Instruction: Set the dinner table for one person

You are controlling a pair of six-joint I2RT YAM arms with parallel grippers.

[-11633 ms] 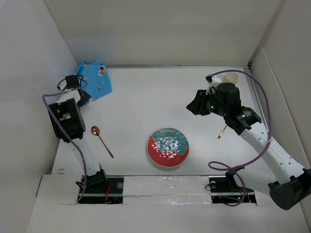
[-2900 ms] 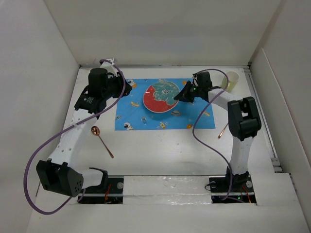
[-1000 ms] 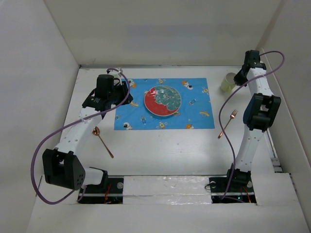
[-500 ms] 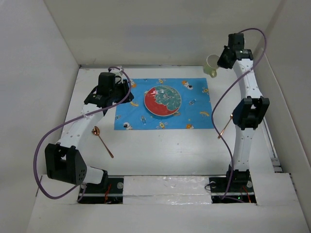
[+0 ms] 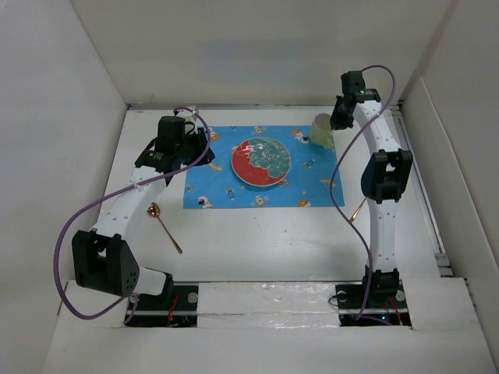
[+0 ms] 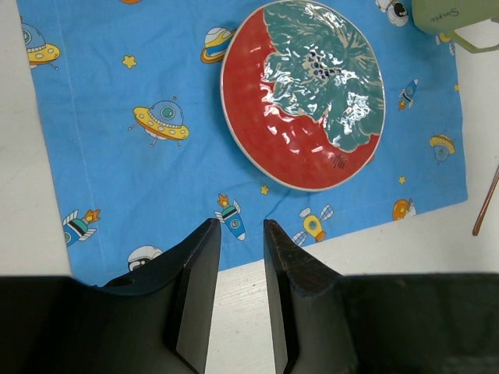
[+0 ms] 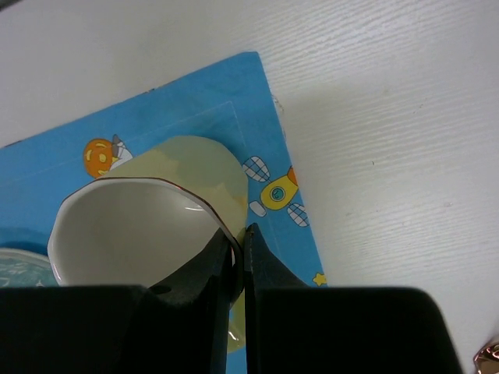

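Cloth first: the blue mat (image 5: 234,195), a thin rectangle printed with rockets and saucers, lies flat on the far half of the surface (image 5: 265,249). That surface is the plain white dinner table, which fills the whole floor between the white side walls (image 5: 78,117) and carries everything I see.

Near the mat's middle sits a round glossy plate (image 5: 262,162), part red and part teal, with a rippled glaze.

My right fingers (image 7: 261,276) are clamped on the thin rim of a pale green cup (image 5: 322,130), one inside the wall and one outside. The cup is white inside and tilts over the mat's far right corner. I cannot tell whether it touches the cloth.

My left fingers (image 6: 199,296) stand parted with nothing between them, raised well above the left end of the mat.

A slim copper spoon (image 5: 163,226) lies on the surface beside the left arm, apart from the mat's near left corner. A copper fork (image 5: 357,212) lies just off the mat's near right corner, partly hidden behind my right arm.

Between spoon and fork, the near half of the surface gives me wide open room. A narrower white strip runs between each end of the mat and the walls.
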